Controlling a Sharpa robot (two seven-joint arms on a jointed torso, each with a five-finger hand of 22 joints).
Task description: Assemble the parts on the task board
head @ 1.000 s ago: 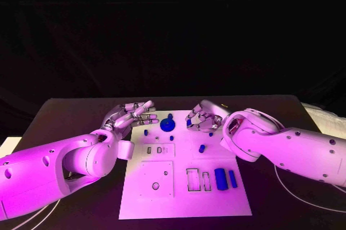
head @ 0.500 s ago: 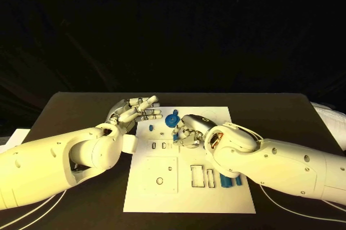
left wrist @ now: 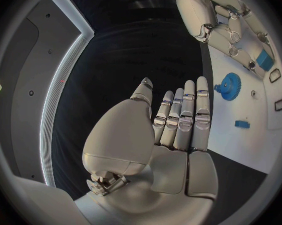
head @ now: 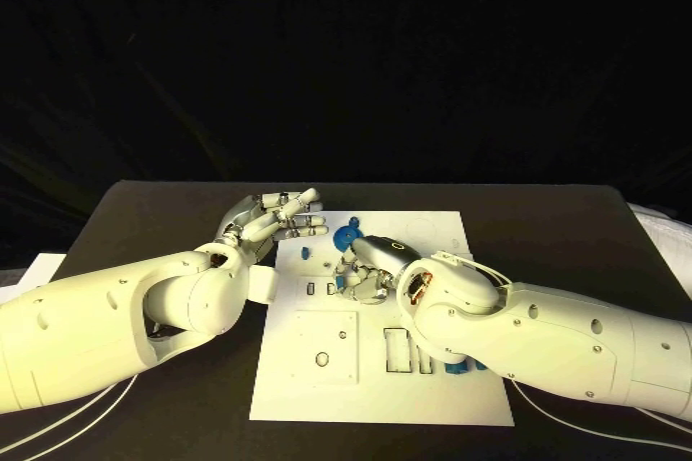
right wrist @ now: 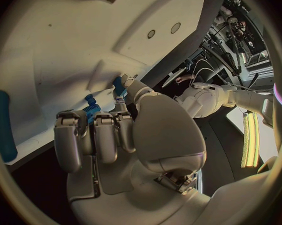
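Observation:
The white task board (head: 325, 391) lies in the middle of the black table. A blue gear (head: 343, 239) stands at the board's far end, also seen in the left wrist view as the gear (left wrist: 228, 86). My right hand (head: 366, 272) hovers over the board's middle with its fingers curled, pinching a small blue part (right wrist: 90, 109), which shows between its fingertips as the part (left wrist: 264, 60). My left hand (head: 274, 219) is held flat with straight fingers, holding nothing, above the board's far left corner. Another small blue piece (left wrist: 242, 124) lies near the gear.
Blue pegs (head: 459, 366) lie near the board's right edge, half hidden under my right forearm; one peg (right wrist: 3, 125) shows on the board. Rectangular slots (head: 397, 349) and an oval hole (head: 322, 359) are in the board's near half. White cables trail by both arms.
My right hand has moved from the board's far right corner towards its middle and nearer to me, and its forearm now covers the right side. The left hand has hardly moved.

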